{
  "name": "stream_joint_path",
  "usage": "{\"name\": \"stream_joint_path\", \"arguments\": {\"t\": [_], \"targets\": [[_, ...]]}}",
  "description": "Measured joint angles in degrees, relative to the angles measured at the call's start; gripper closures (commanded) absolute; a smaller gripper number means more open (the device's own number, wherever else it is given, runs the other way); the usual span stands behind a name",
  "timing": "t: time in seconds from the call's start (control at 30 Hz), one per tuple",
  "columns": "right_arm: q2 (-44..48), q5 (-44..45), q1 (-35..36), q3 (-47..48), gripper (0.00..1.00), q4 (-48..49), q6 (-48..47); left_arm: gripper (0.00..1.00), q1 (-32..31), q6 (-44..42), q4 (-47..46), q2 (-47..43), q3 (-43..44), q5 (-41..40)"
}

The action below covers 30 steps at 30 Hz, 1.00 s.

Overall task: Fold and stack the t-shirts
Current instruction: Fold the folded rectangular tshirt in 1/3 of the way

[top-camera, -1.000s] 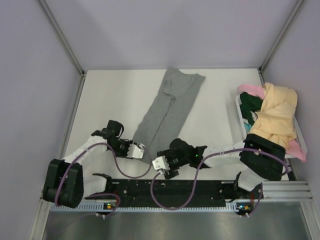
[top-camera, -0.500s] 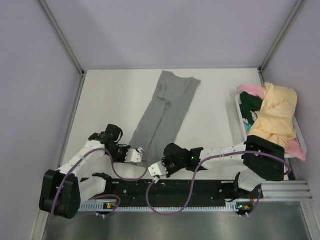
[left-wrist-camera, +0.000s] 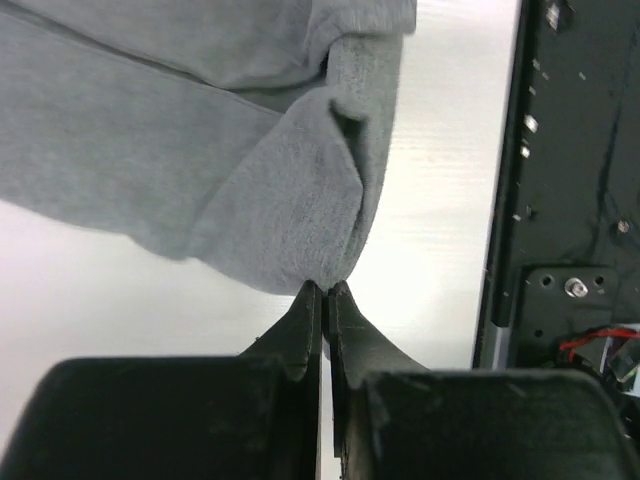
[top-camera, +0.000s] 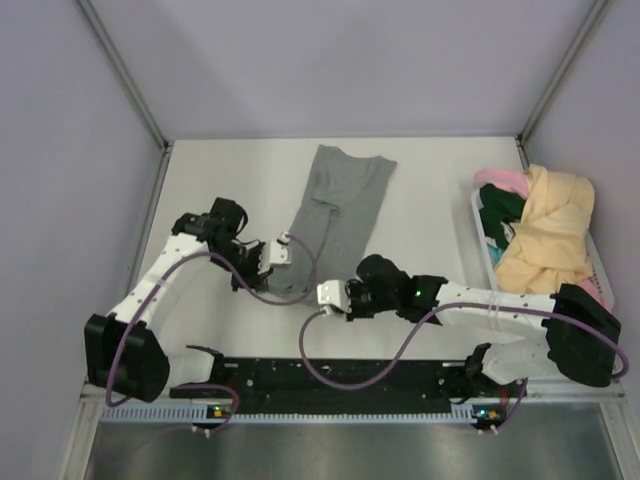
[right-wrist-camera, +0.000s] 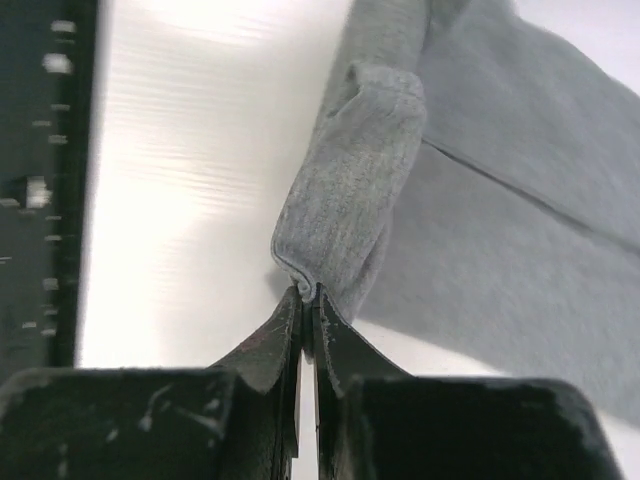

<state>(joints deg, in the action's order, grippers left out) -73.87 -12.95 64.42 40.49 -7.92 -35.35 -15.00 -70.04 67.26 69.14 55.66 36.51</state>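
In the top external view the grey t-shirt (top-camera: 338, 205) lies folded lengthwise, with the jaws of the left gripper (top-camera: 284, 245) and the right gripper (top-camera: 324, 294) pinching its near corners, while the heaped shirts (top-camera: 548, 235) look unfolded.

Left hand (left-wrist-camera: 325, 291), right hand (right-wrist-camera: 306, 296) moved away from bases, carrying grey t-shirt (top-camera: 337, 203) near hem up, inward.

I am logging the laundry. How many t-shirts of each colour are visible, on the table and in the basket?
grey t-shirt: 1
pale yellow t-shirt: 1
pink t-shirt: 1
dark green t-shirt: 1
light blue t-shirt: 1
Total: 5
Pink shows at two spots, counted as one.
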Motion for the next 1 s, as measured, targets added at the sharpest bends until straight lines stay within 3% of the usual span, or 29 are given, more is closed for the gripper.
{"name": "stream_joint_path", "arguments": {"t": [0.27, 0.57, 1.0], "targets": [[-4.68, -2.71, -20.17, 3.26, 1.0, 6.8, 3.91, 1.0, -0.11, 9.16, -1.38, 23.28, 23.85, -1.25], [-14.99, -0.66, -27.74, 8.39, 1.0, 11.91, 2.51, 1.0, -0.15, 12.92, -1.57, 45.72, 50.21, -2.12], [-25.51, -0.02, -31.89, 15.37, 1.0, 13.46, -4.11, 1.0, -1.73, 12.98, -1.92, 58.88, 61.27, -6.91]]}}
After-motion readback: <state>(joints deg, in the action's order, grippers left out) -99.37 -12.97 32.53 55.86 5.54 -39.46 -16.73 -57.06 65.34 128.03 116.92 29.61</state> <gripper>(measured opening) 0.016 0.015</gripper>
